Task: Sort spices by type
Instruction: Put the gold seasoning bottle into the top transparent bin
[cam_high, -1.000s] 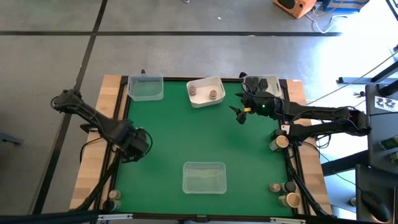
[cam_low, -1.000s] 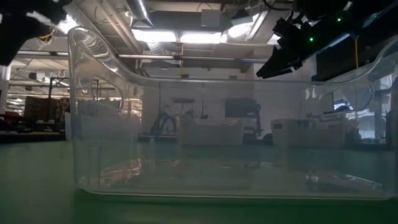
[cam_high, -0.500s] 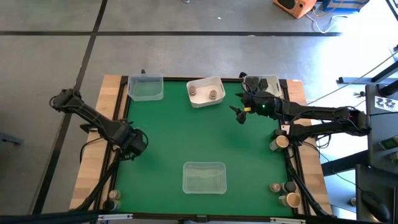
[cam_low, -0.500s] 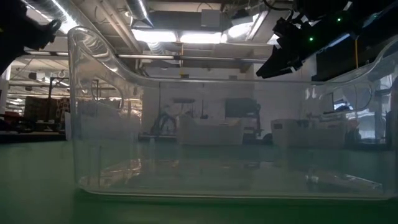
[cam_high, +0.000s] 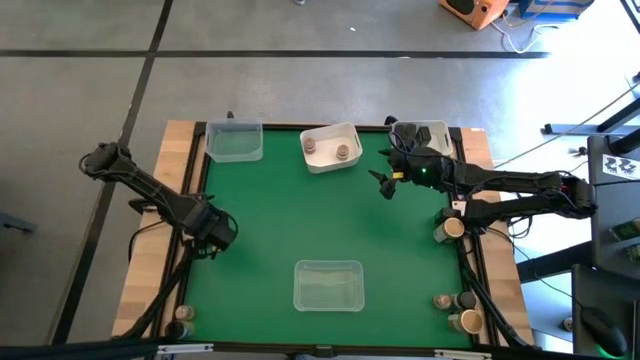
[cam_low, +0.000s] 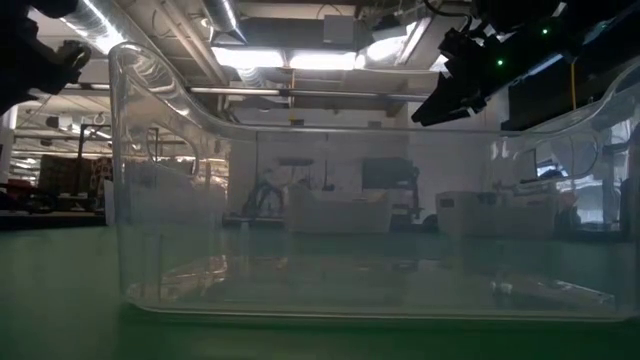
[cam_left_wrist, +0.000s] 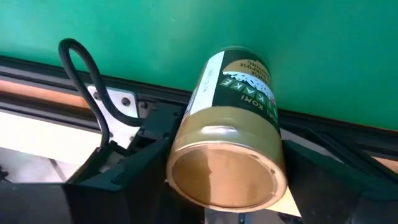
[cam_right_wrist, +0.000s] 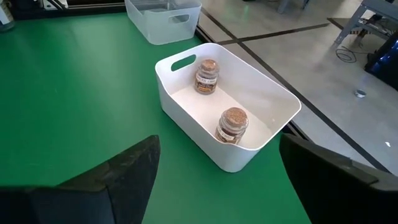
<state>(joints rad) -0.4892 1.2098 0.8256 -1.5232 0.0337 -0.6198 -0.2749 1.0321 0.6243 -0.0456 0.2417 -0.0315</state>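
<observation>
My left gripper (cam_left_wrist: 224, 205) is closing on a spice jar (cam_left_wrist: 227, 146) with a tan lid, at the green mat's left edge. My right gripper (cam_high: 385, 183) hangs open and empty near the white tray (cam_right_wrist: 273, 93), where two jars (cam_right_wrist: 232, 124) stand.
</observation>
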